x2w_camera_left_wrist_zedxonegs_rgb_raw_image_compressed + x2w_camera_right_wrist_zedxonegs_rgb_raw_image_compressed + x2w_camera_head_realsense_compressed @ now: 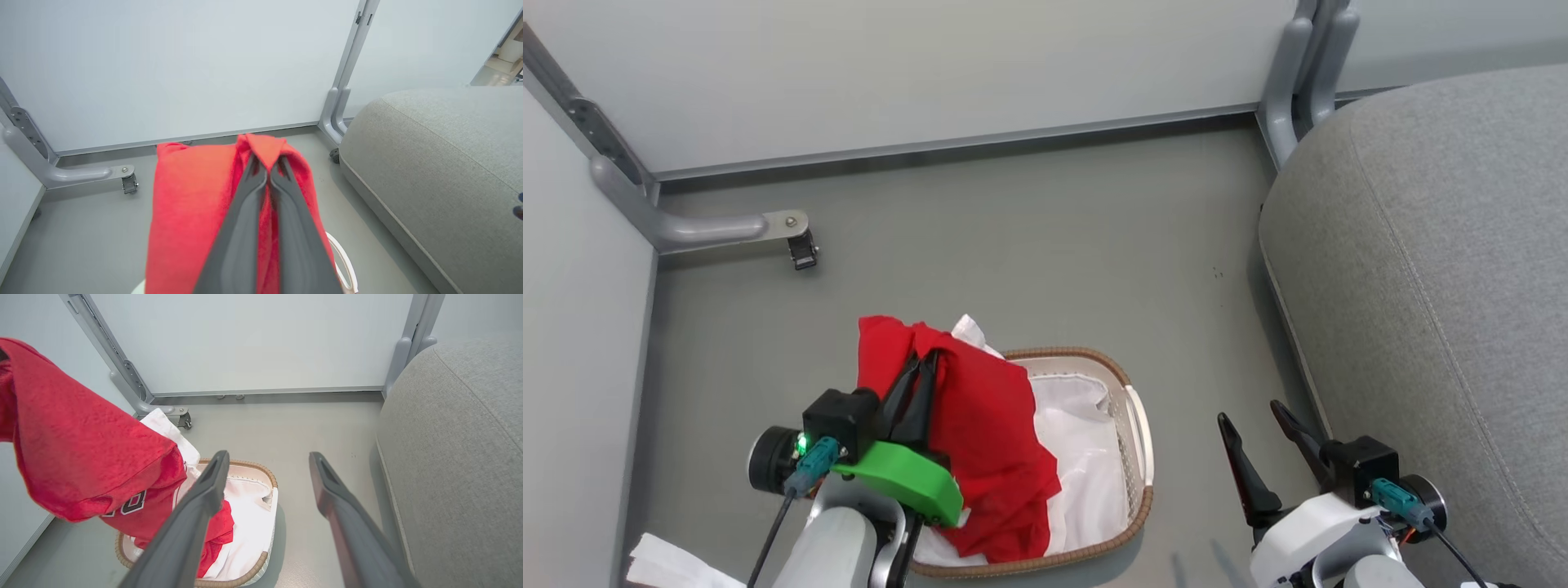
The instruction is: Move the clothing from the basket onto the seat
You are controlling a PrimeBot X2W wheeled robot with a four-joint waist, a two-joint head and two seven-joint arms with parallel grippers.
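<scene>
My left gripper (929,357) is shut on the clothing (984,433), a bright red garment lifted above the basket (1139,425), its lower end still hanging into it. In the left wrist view the dark fingers (245,212) pinch a fold of the red clothing (188,212). The right wrist view shows the clothing (73,457) raised at the left, with white trim and dark lettering, over the basket (267,477) and its white liner. My right gripper (1254,412) stands open and empty beside the grey seat (1437,269), right of the basket. The seat (441,163) lies to the right of the held garment.
White partition panels stand behind and to the left, on grey metal feet; one foot with a caster (802,249) juts onto the floor, another (1298,82) stands by the seat's corner. Bare grey floor (1029,245) lies between basket, wall and seat. Something white (670,563) lies at the lower left.
</scene>
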